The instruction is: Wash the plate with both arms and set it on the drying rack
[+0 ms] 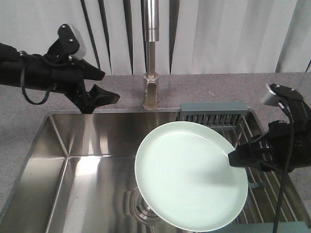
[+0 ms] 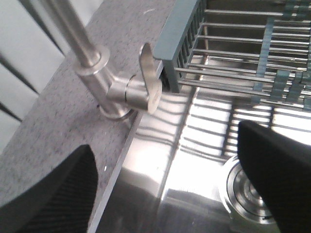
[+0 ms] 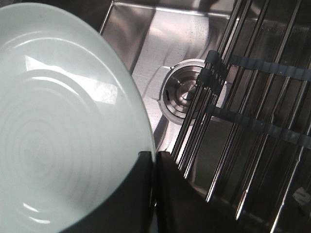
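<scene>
1. while the right arm point(image 1: 277, 141) holds the plate point(image 1: 189, 177) over the sink point(image 1: 73, 160) in the front view, its jaws are clenched on the plate's right rim. the plate hangs tilted above the drain, just left of the drying rack point(image 1: 214, 114). the left arm point(image 1: 43, 73) hovers at the far left over the desk point(image 1: 29, 121), near the faucet point(image 1: 151, 48), jaws released and empty. no running water shows.
2. in the left wrist view, the released jaws frame the faucet lever point(image 2: 149, 85), touching nothing. the drain point(image 2: 245, 191) lies near and the drying rack point(image 2: 238, 53) far right.
3. in the right wrist view, the jaws pinch the plate point(image 3: 63, 131) at its near edge, beside the drying rack point(image 3: 252, 111) bars but not on them. i judge the plate lifted and ready. whether it has been rinsed i cannot tell, and setting it on the rack is left to do.
</scene>
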